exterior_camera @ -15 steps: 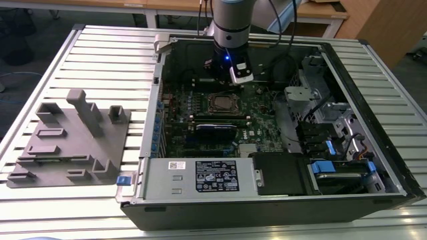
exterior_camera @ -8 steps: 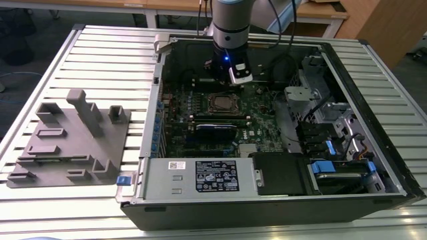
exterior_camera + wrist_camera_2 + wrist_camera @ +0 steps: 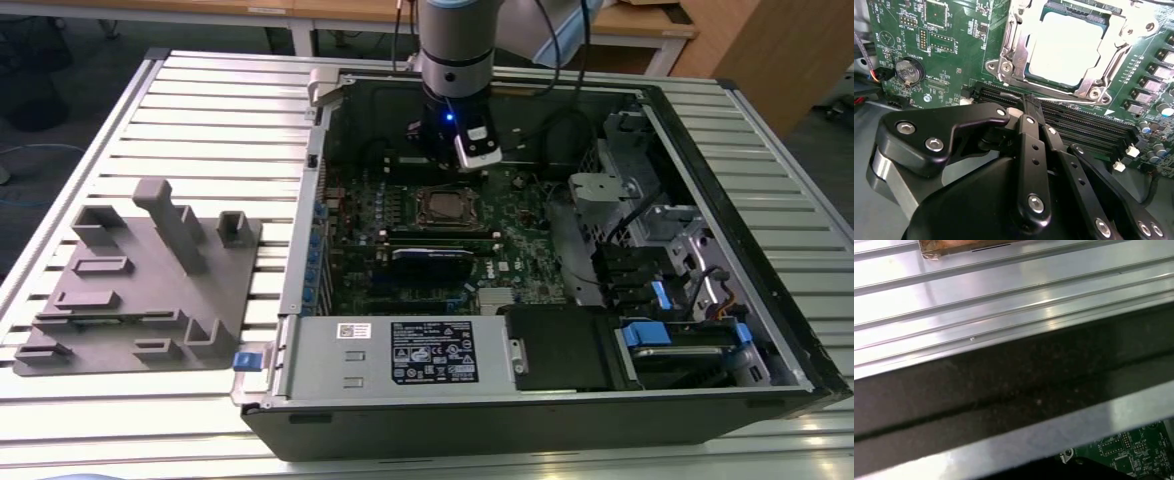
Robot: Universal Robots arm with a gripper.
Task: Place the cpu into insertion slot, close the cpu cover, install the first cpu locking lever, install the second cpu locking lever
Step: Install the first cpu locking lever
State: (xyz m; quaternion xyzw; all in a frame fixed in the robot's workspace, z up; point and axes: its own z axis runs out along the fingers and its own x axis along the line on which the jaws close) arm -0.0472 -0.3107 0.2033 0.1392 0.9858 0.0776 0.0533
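Note:
The cpu, a flat square with a dull silver top, lies in the insertion slot on the green board. The silvery cpu cover frames it and looks to lie flat around the chip. A thin metal lever rod runs along the socket edge nearest the gripper. My gripper has its black fingers pressed together with nothing between them, just over the long black memory slots beside the socket. In the exterior view the gripper hangs just behind the socket.
The open computer case lies on a slotted aluminium table. A power supply and drive bays fill the near and right sides. A grey fixture stands on the exterior view's left. The case wall is close.

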